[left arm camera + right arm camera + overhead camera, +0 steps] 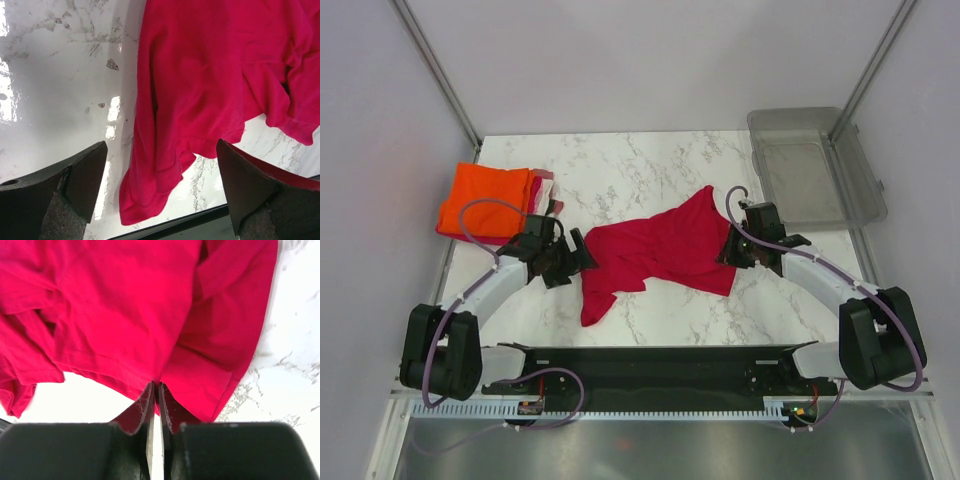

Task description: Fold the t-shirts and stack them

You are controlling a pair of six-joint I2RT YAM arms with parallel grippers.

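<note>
Overhead, crimson t-shirt [665, 250] is seen crumpled mid-way across table [650, 160], with orange t-shirt [485, 200] folded far left.
Left wrist: left gripper [161, 150] is held wide open, empty, above shirt's edge.
Right wrist: right gripper [156, 387] is pinched shut on hem.
Cloth is judged soft, limp, light; corners are best gripped.

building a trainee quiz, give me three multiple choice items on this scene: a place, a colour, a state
1. Where on the table is the orange shirt? A near right; B far left; C centre.
2. What colour is the unfolded shirt? A white; B blue; C crimson.
3. How do the left jaws stand? A wide open; B shut on cloth; C shut on nothing.
B: it lies at the far left corner. C: crimson in every view. A: the left wrist view shows a wide gap between them.
</note>
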